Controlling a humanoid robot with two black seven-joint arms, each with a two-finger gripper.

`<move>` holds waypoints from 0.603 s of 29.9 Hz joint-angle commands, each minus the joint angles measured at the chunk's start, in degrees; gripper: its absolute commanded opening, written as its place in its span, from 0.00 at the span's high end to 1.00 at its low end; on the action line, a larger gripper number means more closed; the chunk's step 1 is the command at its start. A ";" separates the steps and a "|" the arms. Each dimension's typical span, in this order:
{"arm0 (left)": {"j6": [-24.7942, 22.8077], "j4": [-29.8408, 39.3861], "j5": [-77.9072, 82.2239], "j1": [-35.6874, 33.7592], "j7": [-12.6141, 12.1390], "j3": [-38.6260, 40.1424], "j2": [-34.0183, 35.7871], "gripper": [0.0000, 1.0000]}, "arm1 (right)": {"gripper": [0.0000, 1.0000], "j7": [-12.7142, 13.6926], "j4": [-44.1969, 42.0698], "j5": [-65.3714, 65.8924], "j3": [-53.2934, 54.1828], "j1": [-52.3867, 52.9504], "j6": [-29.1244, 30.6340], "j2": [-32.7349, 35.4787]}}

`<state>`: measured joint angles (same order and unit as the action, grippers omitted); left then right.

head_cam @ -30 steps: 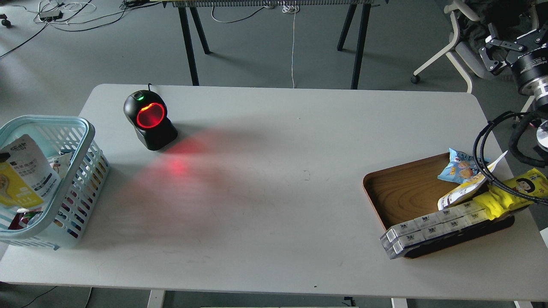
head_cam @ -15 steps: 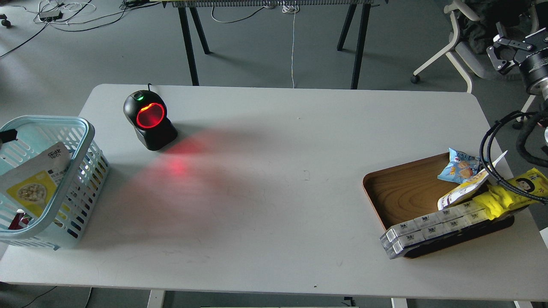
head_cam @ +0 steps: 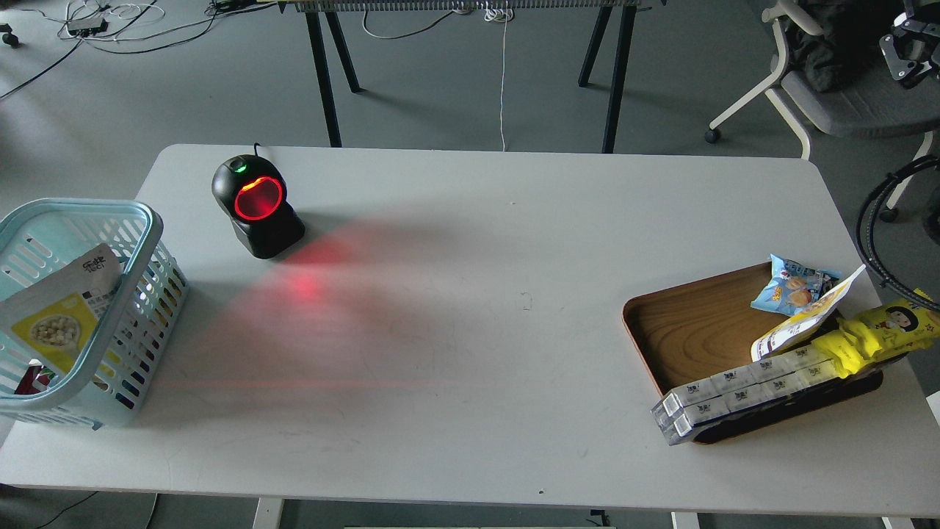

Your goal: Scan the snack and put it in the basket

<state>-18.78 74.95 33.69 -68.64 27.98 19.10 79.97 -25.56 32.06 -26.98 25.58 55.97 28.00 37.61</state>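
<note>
The snack point(head_cam: 57, 312), a yellow-and-white pouch with round beige pieces pictured on it, lies tilted inside the light blue basket point(head_cam: 152, 222) at the table's left edge. No gripper touches it. My left gripper is out of view. Only part of my right gripper point(head_cam: 913, 45) shows, at the top right corner, high above the floor beside a chair and far from the snack. Its fingers cannot be told apart.
A black scanner point(head_cam: 257, 204) glows red at the back left and casts red light on the table. At the right, a brown wooden tray point(head_cam: 694, 323) holds a blue snack bag point(head_cam: 789, 285), a yellow cartoon-face wrapper point(head_cam: 877, 329) and a row of small boxes point(head_cam: 734, 389). My right arm's black cable point(head_cam: 877, 228) loops near the tray.
The snack has dropped from upright to lying tilted in the basket. The left gripper let go and left the view. The right gripper rose and moved right, towards the top right corner.
</note>
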 commanded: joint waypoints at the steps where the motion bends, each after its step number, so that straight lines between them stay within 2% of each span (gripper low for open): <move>1: -1.61 -3.75 -11.52 -0.35 -2.38 3.92 -7.17 0.01 | 0.01 -0.01 -2.26 0.00 0.96 0.81 0.00 -0.08; 3: -1.61 -6.12 -15.57 -0.35 -5.47 5.86 -12.27 0.01 | 0.01 0.07 -2.44 0.00 3.15 0.90 0.00 -0.08; 5: -1.70 -10.24 -19.35 -0.35 -6.97 7.53 -17.28 0.01 | 0.01 0.43 -2.44 0.00 5.00 0.90 0.00 -0.08; 11: -2.14 -23.51 -29.02 -0.35 -7.15 11.57 -31.69 0.01 | 0.01 2.35 -2.44 0.00 8.25 0.90 0.00 -0.08; 14: -3.71 -28.52 -31.40 -0.18 -7.24 14.73 -37.14 0.01 | 0.01 4.03 -2.36 -0.09 10.54 0.72 0.00 -0.69; 18: -6.62 -34.50 -36.14 0.09 -7.76 17.82 -42.51 0.01 | 0.01 4.73 -2.44 -0.26 12.13 0.37 0.00 -1.57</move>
<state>-23.55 44.64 0.83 -68.78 20.68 35.10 41.10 -21.35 29.64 -27.09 36.83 56.53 28.00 36.65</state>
